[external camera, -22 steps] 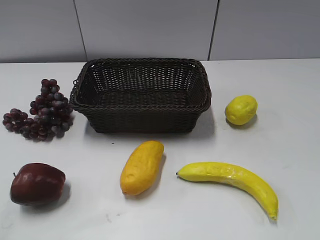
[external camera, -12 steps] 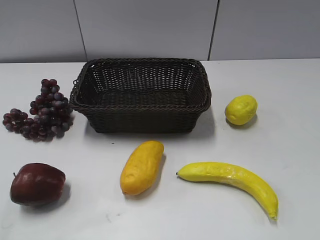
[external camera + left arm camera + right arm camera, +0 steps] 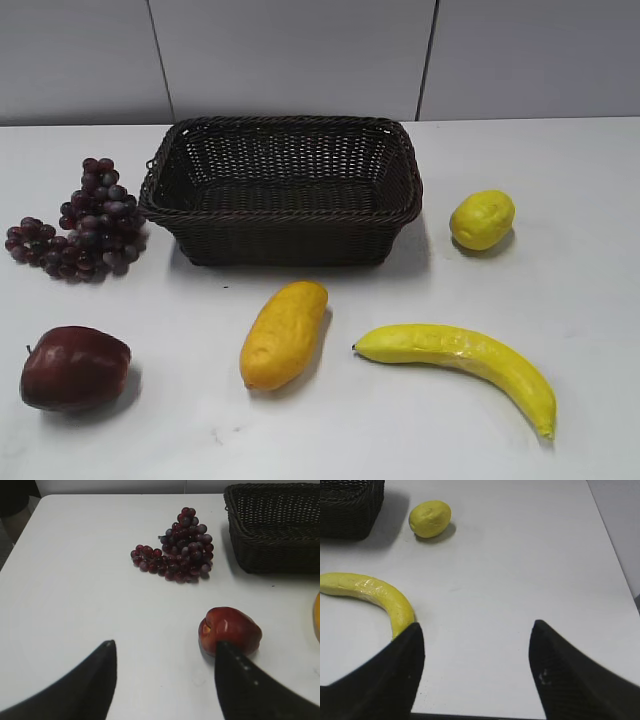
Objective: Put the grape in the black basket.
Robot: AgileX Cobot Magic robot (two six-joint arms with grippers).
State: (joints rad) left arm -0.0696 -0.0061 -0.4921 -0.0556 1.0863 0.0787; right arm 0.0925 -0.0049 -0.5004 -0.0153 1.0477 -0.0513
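The grape [image 3: 82, 222], a dark purple-red bunch, lies on the white table just left of the black basket [image 3: 285, 240]. It also shows in the left wrist view [image 3: 177, 548], with the basket's corner [image 3: 272, 555] at upper right. My left gripper [image 3: 162, 647] is open and empty, well short of the bunch, its right finger in front of a red apple [image 3: 231, 630]. My right gripper [image 3: 475, 627] is open and empty over bare table. Neither gripper shows in the exterior view.
The red apple [image 3: 74, 368] sits front left. A yellow-orange mango [image 3: 284, 334] and a banana [image 3: 460, 362] lie in front of the basket. A lemon [image 3: 482, 219] sits right of it. The right wrist view shows the banana [image 3: 370, 597], lemon [image 3: 430, 518] and the table's near edge.
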